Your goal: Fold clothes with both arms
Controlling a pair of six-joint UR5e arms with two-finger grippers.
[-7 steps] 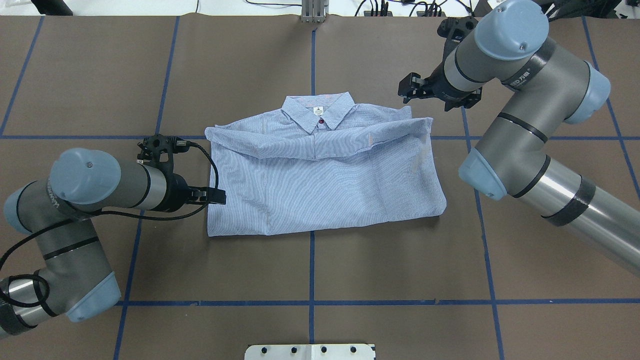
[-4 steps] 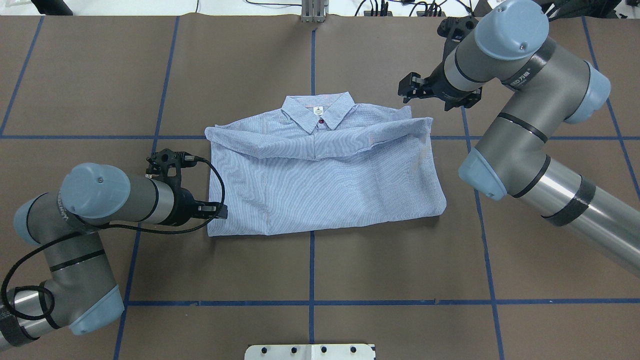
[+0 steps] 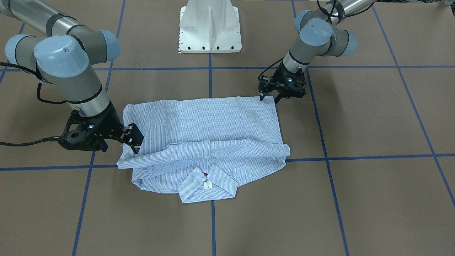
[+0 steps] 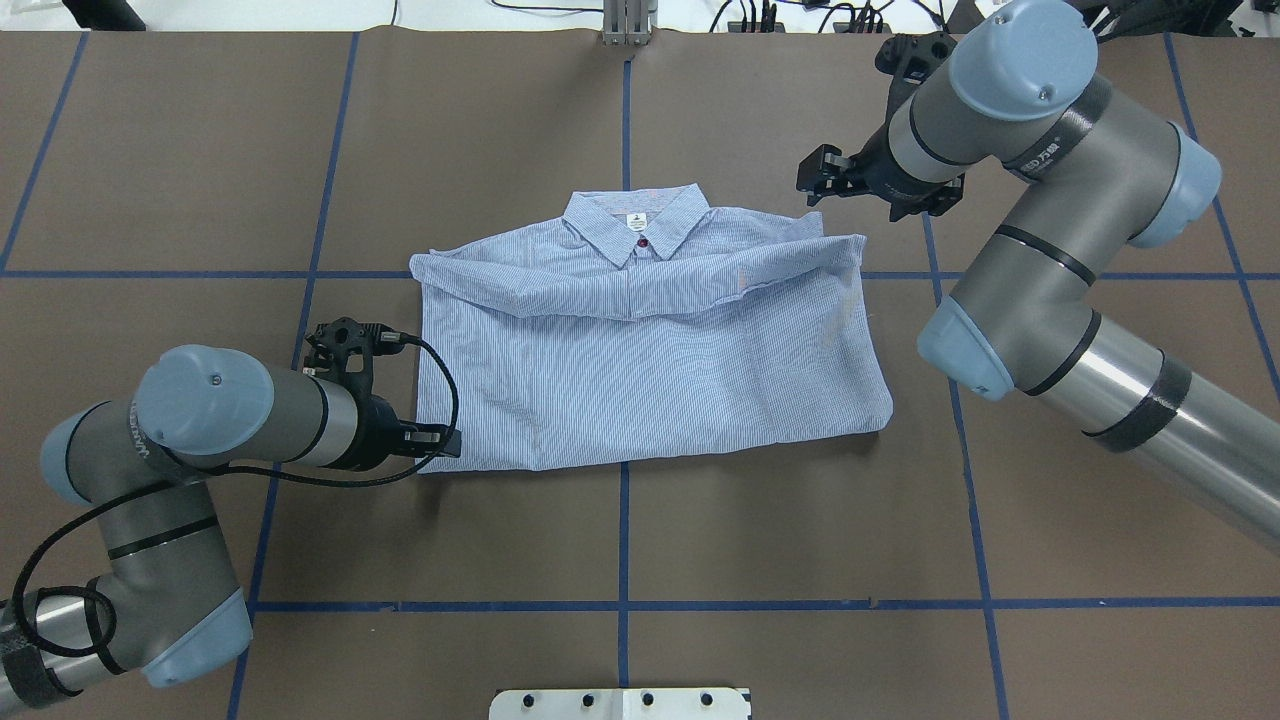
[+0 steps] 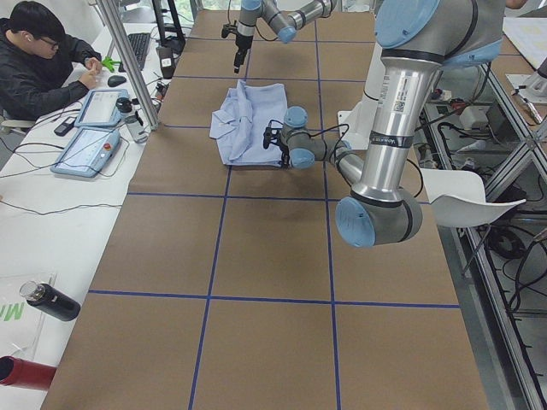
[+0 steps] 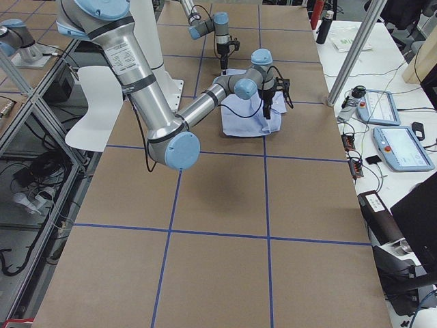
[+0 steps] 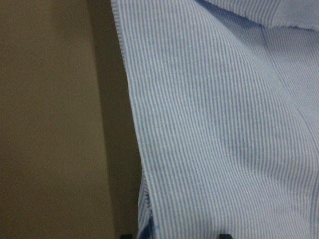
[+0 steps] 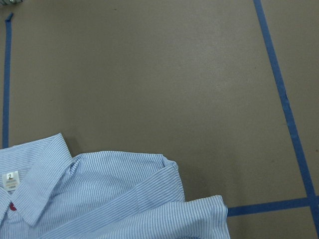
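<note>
Brown table covering [image 4: 800,520], gridded with blue tape, is spread under everything. The left gripper [image 4: 447,440] is seen spread open with nothing clamped, its fingertips set astride the near left hem corner of the shirt [image 4: 640,370]. The right gripper [image 4: 812,177] is likewise parted and empty, just beside the shirt's far right shoulder. The shirt is laid folded at mid-table, with its collar on the far side.

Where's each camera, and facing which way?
Front: across table, facing base; right arm view-left, left arm view-right.
Overhead: behind robot, down onto shirt; both arms.
Left side: table end; left arm nearest.
Right side: opposite end; right arm nearest.
Left wrist: shirt edge; fingertips peek.
Right wrist: collar, table; no body.
All share the shirt.
</note>
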